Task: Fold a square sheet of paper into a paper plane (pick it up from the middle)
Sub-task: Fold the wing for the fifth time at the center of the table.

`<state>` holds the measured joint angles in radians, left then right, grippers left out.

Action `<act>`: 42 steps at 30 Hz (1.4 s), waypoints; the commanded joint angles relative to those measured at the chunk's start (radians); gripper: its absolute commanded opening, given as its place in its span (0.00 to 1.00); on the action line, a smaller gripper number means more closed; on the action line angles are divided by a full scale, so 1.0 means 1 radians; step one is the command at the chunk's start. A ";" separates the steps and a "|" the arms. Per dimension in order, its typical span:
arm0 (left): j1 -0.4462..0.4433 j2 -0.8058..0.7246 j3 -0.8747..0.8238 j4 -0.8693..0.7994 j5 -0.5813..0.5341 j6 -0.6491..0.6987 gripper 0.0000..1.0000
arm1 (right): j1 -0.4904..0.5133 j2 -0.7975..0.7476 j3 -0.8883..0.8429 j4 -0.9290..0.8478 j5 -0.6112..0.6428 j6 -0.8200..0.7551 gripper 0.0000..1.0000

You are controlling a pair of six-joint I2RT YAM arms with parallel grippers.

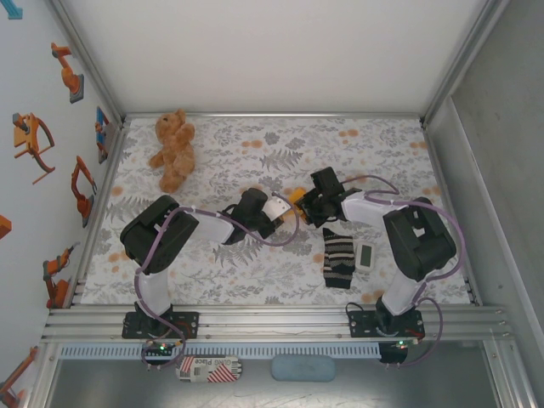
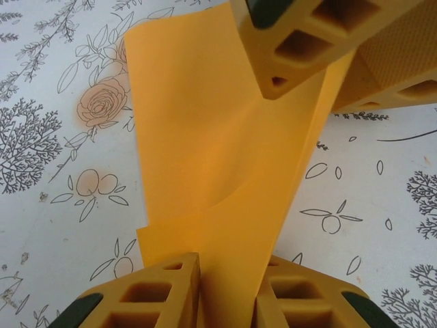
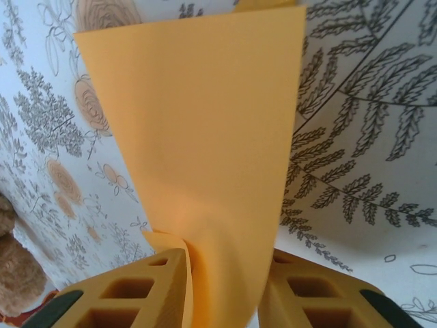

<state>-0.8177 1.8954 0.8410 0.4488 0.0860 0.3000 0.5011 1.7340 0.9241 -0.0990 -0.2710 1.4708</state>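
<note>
The square sheet of paper [image 1: 295,196] is bright orange-yellow and hangs bent between my two grippers at the middle of the table. In the left wrist view the sheet [image 2: 212,157] runs up from my left gripper [image 2: 229,263], whose jaws are part open around its lower end. The right gripper's fingers [image 2: 307,48] meet the sheet at the top right of that view. In the right wrist view the paper [image 3: 205,137] curls over itself and sits between my right gripper's part-open fingers. From above, the left gripper [image 1: 280,208] and right gripper [image 1: 306,202] face each other closely. The paper plane is out of view.
A brown teddy bear [image 1: 173,150] lies at the back left of the floral tablecloth [image 1: 255,272]. A black-and-white striped sock [image 1: 337,257] and a small white device [image 1: 365,256] lie by the right arm. Metal rails border the table.
</note>
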 commanded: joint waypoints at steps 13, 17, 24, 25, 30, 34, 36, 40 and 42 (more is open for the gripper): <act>-0.011 -0.024 -0.028 0.002 -0.015 0.039 0.24 | 0.007 0.037 0.023 0.001 0.000 0.015 0.37; -0.014 -0.022 -0.027 0.001 -0.022 0.042 0.24 | 0.004 0.042 0.024 0.018 -0.011 0.017 0.40; -0.014 -0.022 -0.029 -0.005 -0.025 0.042 0.24 | -0.001 0.003 0.009 0.058 0.016 0.017 0.45; -0.015 -0.021 -0.029 -0.005 -0.025 0.042 0.24 | -0.001 -0.004 0.003 0.067 0.018 0.018 0.45; -0.015 -0.021 -0.027 -0.002 -0.025 0.041 0.25 | -0.001 0.014 0.009 0.076 -0.016 0.026 0.41; -0.015 -0.028 -0.023 -0.009 -0.017 0.037 0.27 | 0.002 0.023 -0.004 0.096 -0.040 0.046 0.30; -0.016 -0.041 -0.019 -0.025 -0.010 0.031 0.29 | 0.002 0.018 -0.008 0.092 -0.037 0.043 0.24; -0.020 -0.078 -0.016 -0.052 0.004 0.028 0.34 | 0.002 0.018 -0.010 0.089 -0.034 0.040 0.14; -0.021 -0.093 -0.014 -0.061 0.012 0.028 0.34 | 0.002 0.022 -0.010 0.093 -0.035 0.040 0.11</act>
<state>-0.8318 1.8557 0.8284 0.4225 0.0711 0.3252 0.5011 1.7573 0.9237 -0.0158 -0.3058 1.5078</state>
